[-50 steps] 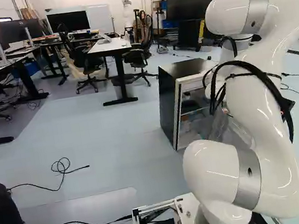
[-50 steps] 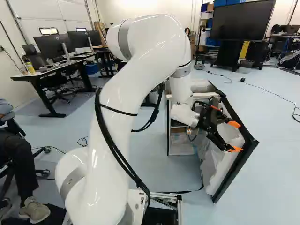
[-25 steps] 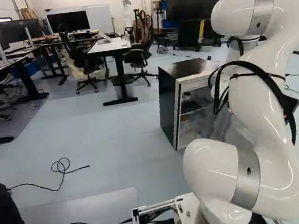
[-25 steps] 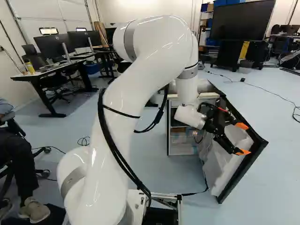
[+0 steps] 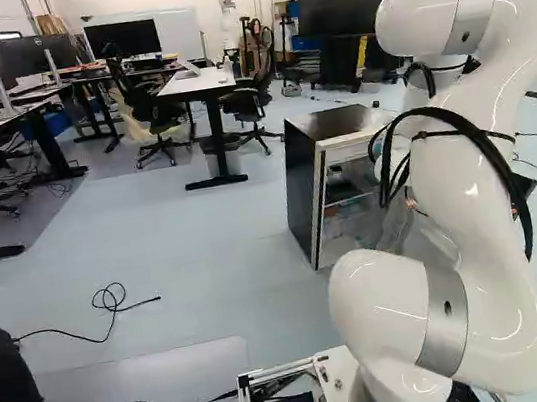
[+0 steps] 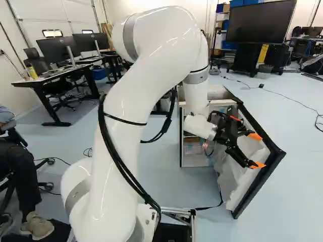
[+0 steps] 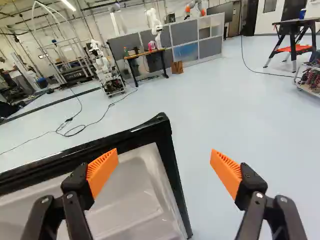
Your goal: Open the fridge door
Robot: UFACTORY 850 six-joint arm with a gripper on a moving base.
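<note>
Beside the fridge door [image 7: 135,185]: gripper [image 7: 164,156] was held, fingers spread.
Free edge [image 7: 173,175]: was framed between the fingertips, running lengthwise.

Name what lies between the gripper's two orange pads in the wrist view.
The fridge door's corner, then floor, both beyond the pads; the wrist view shows this.

Fridge [image 5: 301,191] ahead of arm [image 6: 151,80], door [image 6: 257,183] at fridge's right — desk [image 5: 194,83] behind, left
</note>
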